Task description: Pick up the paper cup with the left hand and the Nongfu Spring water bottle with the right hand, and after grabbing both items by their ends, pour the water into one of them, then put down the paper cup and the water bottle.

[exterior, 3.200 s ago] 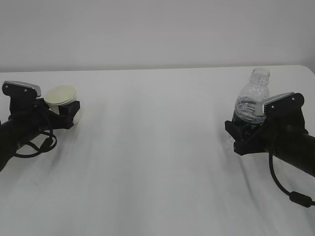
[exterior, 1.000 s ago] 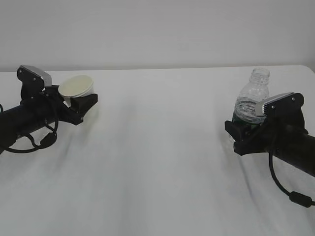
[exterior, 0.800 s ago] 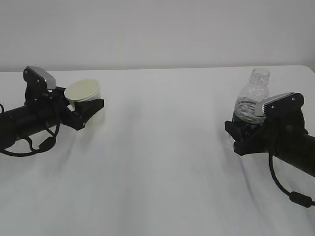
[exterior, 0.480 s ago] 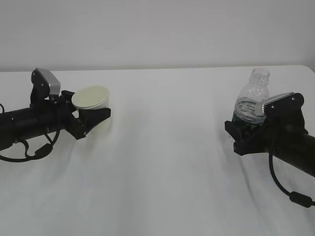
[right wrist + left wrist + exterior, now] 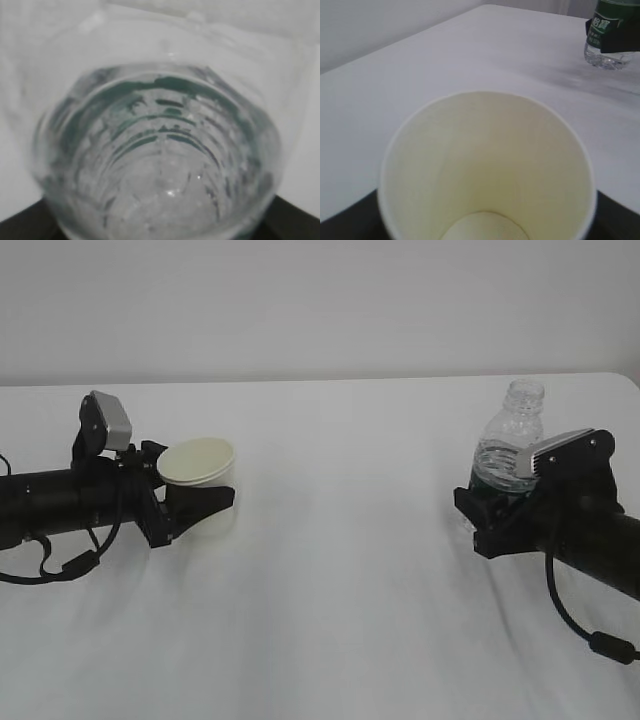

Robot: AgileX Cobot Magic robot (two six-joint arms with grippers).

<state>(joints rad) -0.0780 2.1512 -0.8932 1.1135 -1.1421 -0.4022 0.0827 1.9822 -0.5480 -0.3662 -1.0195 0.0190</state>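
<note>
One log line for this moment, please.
left gripper: holds cup, empty | right gripper: holds bottle, upright, uncapped | pour: not begun

- The paper cup [image 5: 200, 462] is showing white outside and pale cream inside.
- The Nongfu Spring water bottle [image 5: 512, 440] is showing clear ribbed plastic with a dark green label band.
- The table [image 5: 340, 540] is showing plain white.
- Both arms are showing black, with silver-grey plates.

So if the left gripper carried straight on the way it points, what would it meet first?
Probably the bare table top; the left gripper, carrying the paper cup, points past the water bottle held by the right gripper.
</note>
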